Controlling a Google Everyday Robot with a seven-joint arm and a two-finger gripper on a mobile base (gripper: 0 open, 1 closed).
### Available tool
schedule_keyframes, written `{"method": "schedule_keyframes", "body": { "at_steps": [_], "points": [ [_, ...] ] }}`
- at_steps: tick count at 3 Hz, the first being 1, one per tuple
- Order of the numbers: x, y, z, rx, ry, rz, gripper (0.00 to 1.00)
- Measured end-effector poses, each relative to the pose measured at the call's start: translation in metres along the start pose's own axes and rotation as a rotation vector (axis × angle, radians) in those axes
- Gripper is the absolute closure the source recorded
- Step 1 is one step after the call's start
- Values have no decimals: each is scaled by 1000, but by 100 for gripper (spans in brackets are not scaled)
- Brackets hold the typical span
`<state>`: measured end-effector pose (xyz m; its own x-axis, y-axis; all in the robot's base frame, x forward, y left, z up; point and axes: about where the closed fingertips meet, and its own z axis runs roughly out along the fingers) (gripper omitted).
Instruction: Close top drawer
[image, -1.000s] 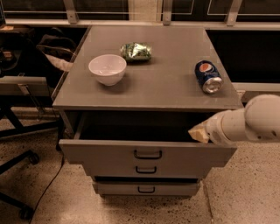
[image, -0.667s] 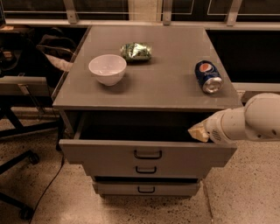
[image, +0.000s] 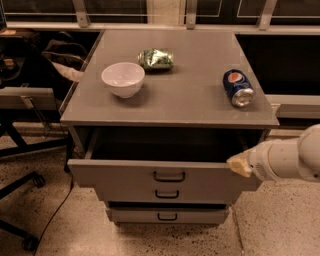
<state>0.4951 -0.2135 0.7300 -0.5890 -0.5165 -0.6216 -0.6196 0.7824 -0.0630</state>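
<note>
**Item 1. Top drawer** (image: 120, 175): wide grey metal drawer with a small black loop handle (image: 169, 176) at the centre of its front. It stands pulled out toward the near side, with its dark box interior exposed under the desk top. Not yet closed.

**Item 2. Gripper** (image: 239, 164): cream-tipped end of a white arm that enters from the right. It sits at the right end of the top drawer's front, touching it or just beside it. It is clenched.

**Risks, as judged:**
- A push this far off-centre could skew the drawer in its runners and jam it.
- The tip could slip off the right edge of the front.
- A hard shove could jolt the desk and set the can rolling.

**Item 3. Grey desk** (image: 190, 100): flat top carrying a white round bowl (image: 123, 78) at left, a crumpled green soda can (image: 156, 58) at the far centre, and a blue Pepsi can (image: 238, 88) lying on its side at right. Two narrower grey drawers sit below, middle (image: 125, 192) and bottom (image: 135, 216).

**Item 4. Room:** speckled stone floor (image: 270, 225), a black cable (image: 56, 212) trailing at near left, a black chair base (image: 20, 175) at left, and dark window panes along the far wall.
</note>
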Motion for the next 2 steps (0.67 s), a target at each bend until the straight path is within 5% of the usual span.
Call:
{"method": "schedule_keyframes", "body": {
  "at_steps": [2],
  "points": [
    [36,11,9,30,15,93,100]
  ]
}}
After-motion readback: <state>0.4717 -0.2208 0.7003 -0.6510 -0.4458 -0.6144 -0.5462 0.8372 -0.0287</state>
